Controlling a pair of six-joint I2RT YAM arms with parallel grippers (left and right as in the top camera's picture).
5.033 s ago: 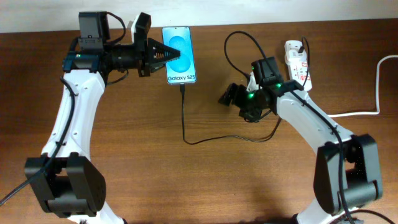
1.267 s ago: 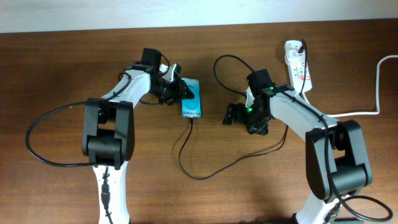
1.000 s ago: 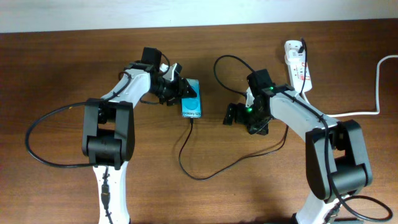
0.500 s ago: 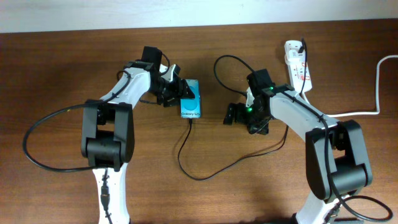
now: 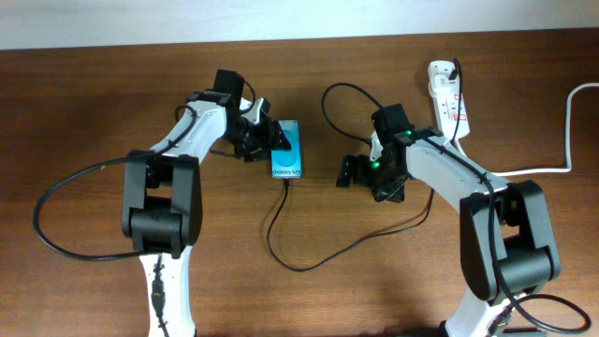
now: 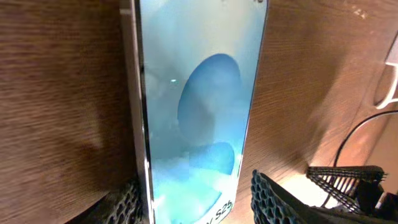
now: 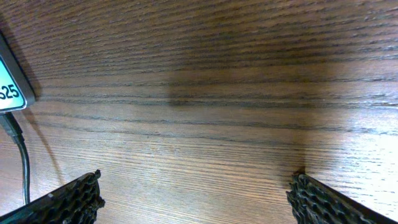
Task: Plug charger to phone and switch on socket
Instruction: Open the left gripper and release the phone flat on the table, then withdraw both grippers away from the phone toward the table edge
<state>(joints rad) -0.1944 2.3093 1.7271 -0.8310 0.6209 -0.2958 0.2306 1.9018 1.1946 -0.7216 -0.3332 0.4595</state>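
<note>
The phone (image 5: 289, 156) lies on the wooden table, its cyan screen up, and fills the left wrist view (image 6: 196, 112). My left gripper (image 5: 270, 139) (image 6: 198, 200) straddles its upper half. The left finger (image 6: 127, 200) is against the phone's edge, while the right finger (image 6: 270, 196) stands a little off the other edge. The charger (image 5: 281, 225) is a thin black cable whose plug tip (image 5: 286, 182) sits at the phone's bottom end. It loops across the table toward the socket (image 5: 446, 94) at the back right. My right gripper (image 5: 349, 172) (image 7: 196, 200) is open over bare wood, right of the phone.
The socket's thick white cord (image 5: 552, 168) runs off the right edge. A loop of my right arm's own cable (image 5: 337, 94) arches behind its gripper. The phone's corner (image 7: 9, 87) and the cable (image 7: 22, 162) show at the left of the right wrist view.
The left gripper and the phone between its fingers have come down from high above to the table. The right arm has moved down and a little to the side.
</note>
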